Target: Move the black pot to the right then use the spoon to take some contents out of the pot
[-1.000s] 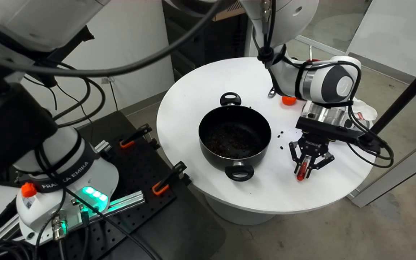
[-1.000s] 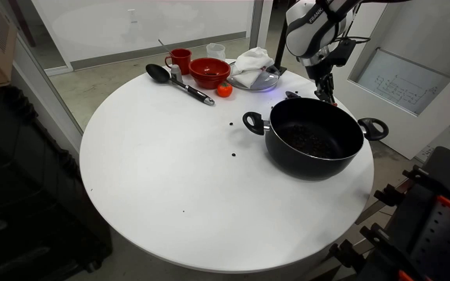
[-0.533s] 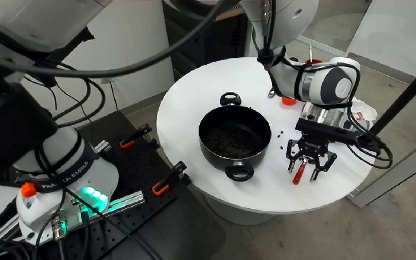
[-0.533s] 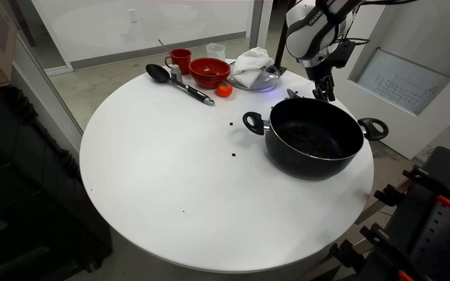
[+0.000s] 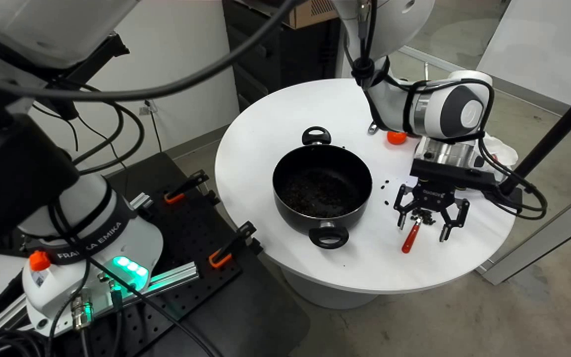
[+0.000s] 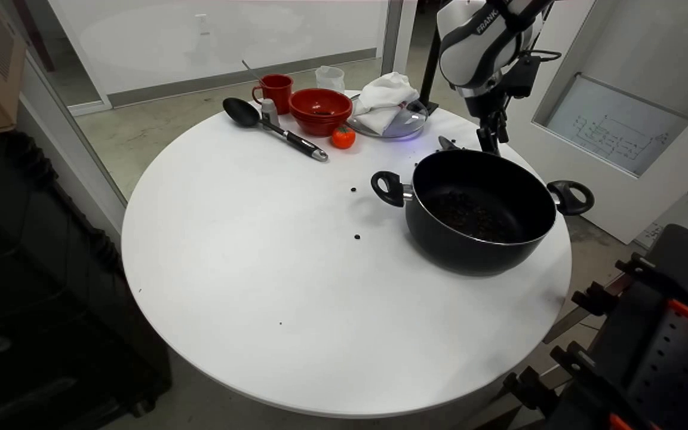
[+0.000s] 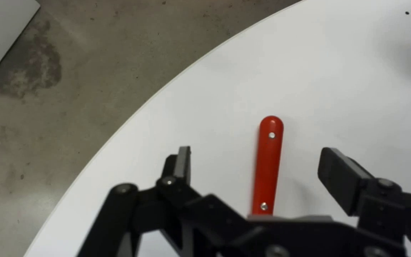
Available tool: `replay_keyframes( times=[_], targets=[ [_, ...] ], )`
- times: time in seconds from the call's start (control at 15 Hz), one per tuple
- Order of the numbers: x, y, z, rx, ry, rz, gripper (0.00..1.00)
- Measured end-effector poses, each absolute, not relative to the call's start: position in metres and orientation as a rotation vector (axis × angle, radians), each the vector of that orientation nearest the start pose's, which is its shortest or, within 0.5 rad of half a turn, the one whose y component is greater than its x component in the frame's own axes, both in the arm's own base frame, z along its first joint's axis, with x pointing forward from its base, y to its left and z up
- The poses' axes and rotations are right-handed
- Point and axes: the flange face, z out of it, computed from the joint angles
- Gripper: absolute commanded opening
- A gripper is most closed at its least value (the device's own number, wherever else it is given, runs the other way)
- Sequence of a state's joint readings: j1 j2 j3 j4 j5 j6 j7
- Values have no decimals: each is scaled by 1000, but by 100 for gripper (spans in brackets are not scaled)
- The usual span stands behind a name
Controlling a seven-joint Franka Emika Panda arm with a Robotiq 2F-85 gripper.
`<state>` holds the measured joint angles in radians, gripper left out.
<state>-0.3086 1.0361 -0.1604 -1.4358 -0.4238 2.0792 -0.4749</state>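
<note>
1. Spreading wide and rising slightly since a second ago, the black two-fingered gripper [image 5: 423, 228] is holding nothing
2. A slim red-handled metal spoon [image 5: 411, 239] is lying on the white round table [image 6: 248, 257] beside small dark bits [image 5: 427, 218]; the wide round black pot [image 6: 476, 257] is standing apart
3. Swinging off too low, it could be catching the spoon and scattering the bits

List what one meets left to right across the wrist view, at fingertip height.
Concrete floor → white tabletop, running on behind the rest → one finger → red spoon handle, its head end hidden → the opposite finger.
</note>
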Motion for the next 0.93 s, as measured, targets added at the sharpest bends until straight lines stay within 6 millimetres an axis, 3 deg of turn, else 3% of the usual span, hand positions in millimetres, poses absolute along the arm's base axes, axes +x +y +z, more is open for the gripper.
replay_keyframes(
  times=[0.2, 0.53, 0.73, 0.93],
  targets=[
    [590, -298, 85, -3238, -663, 809, 35],
    [581, -277, 161, -3271, -714, 483, 0],
    [562, -268, 211, -3261, -655, 250, 0],
    [530, -258, 252, -3208, -603, 105, 0]
  ],
)
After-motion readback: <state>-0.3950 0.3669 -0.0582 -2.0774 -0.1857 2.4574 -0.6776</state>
